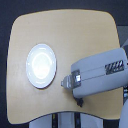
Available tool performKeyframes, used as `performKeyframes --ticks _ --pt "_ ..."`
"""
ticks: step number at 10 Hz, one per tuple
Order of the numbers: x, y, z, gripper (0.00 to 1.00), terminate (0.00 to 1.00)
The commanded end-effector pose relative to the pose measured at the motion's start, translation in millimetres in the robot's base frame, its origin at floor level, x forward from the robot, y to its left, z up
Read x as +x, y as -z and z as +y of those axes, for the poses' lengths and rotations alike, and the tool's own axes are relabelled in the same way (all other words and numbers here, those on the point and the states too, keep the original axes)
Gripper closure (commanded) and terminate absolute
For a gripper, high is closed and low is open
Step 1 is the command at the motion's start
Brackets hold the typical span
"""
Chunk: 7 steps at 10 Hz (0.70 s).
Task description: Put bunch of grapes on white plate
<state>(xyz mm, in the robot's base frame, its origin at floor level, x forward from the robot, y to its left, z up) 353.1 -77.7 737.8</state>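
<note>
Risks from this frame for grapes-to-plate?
1. No bunch of grapes is clearly visible: the arm covers the table at the exterior view's right, and only a dark bit shows at its lower edge. The grasp can't be verified.
2. The gripper sits near the white plate; a sideways move might nudge the rim.

A light wooden table (75,35) (rounded corners) on a white base (60,120).

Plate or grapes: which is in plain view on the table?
Only the white plate, round and glossy, at the exterior view's left of the table. No bunch of grapes can be made out; the arm covers part of the table.
</note>
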Motion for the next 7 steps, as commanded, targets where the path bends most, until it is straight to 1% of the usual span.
performKeyframes --ticks 1,4,5,7 --pt "12.2 16.2 -22.2 0.00 0.00" --pt "5.6 15.4 -16.0 0.00 0.00" --pt "6.4 16.3 -16.9 1.00 0.00" --pt "7.8 20.6 -17.8 1.00 0.00"
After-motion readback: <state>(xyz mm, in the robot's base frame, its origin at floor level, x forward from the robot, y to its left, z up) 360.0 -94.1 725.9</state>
